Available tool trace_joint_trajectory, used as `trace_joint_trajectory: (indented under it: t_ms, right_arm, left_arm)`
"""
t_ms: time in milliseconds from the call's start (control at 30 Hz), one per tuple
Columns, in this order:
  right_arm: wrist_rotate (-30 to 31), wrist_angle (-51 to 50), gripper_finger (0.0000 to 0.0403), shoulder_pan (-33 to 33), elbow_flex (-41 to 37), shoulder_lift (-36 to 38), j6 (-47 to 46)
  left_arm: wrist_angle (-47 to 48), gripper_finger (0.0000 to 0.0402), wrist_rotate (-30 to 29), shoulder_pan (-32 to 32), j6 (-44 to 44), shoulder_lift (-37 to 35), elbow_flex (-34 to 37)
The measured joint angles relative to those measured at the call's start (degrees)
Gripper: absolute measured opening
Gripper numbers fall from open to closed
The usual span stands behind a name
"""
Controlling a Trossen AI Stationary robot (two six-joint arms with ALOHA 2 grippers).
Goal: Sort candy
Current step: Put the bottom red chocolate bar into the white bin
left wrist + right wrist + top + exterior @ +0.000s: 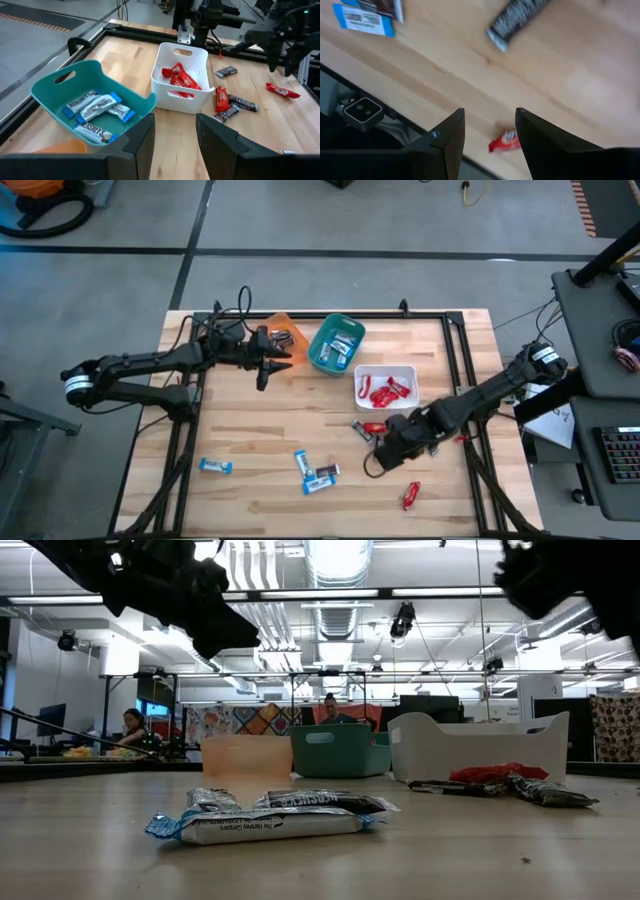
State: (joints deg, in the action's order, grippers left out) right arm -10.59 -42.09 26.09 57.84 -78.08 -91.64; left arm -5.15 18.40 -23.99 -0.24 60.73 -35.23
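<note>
My left gripper [268, 370] hovers open and empty beside the orange bin [285, 338]; its wrist view looks onto the teal bin [90, 100] of light blue candies and the white bin [182, 75] of red ones. My right gripper [380, 457] hangs open and empty above the near right part of the table. In its wrist view a red candy [506, 142] shows on the wood between the open fingers, apart from them, with a dark candy [517, 20] and a blue one [365, 17] farther off. That red candy [411, 495] lies near the table's near edge.
Loose blue candies [215, 466] [302, 464] and a blue-and-dark pair [320, 477] lie toward the near edge. A red and a dark candy [368, 427] lie just in front of the white bin [385, 385]. The teal bin [336, 345] stands between the orange and white ones.
</note>
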Motion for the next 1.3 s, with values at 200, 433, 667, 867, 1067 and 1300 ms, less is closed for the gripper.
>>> trace_joint_trajectory:
  t_ms: [200,433,667,867,1067,1300]
  right_arm:
    - [-0.44,-0.13,0.0166,6.15,0.0,0.0,-14.71]
    - [-0.49,-0.93,0.0164,12.98,0.0,-1.49,-30.08]
    - [-1.36,2.5,0.0145,16.49,0.0,-7.4,-33.21]
    - [-0.53,3.35,0.0169,16.89,0.0,-10.26,-33.17]
    - [2.47,3.57,0.0174,16.89,0.0,-12.54,-32.94]
    - [-1.44,3.91,0.0174,16.91,0.0,-14.45,-33.33]
  left_arm:
    - [0.0,0.0127,0.02,0.0,0.23,0.0,-0.04]
    - [0.03,0.0127,0.0,0.0,1.23,0.0,0.0]
    - [0.03,0.0127,0.0,0.0,2.48,0.04,0.05]
    - [0.01,0.0127,-0.03,0.0,2.57,0.04,0.07]
    - [0.03,0.0127,-0.03,0.0,2.55,0.04,0.07]
    - [0.03,0.0127,-0.03,0.0,2.56,0.04,0.11]
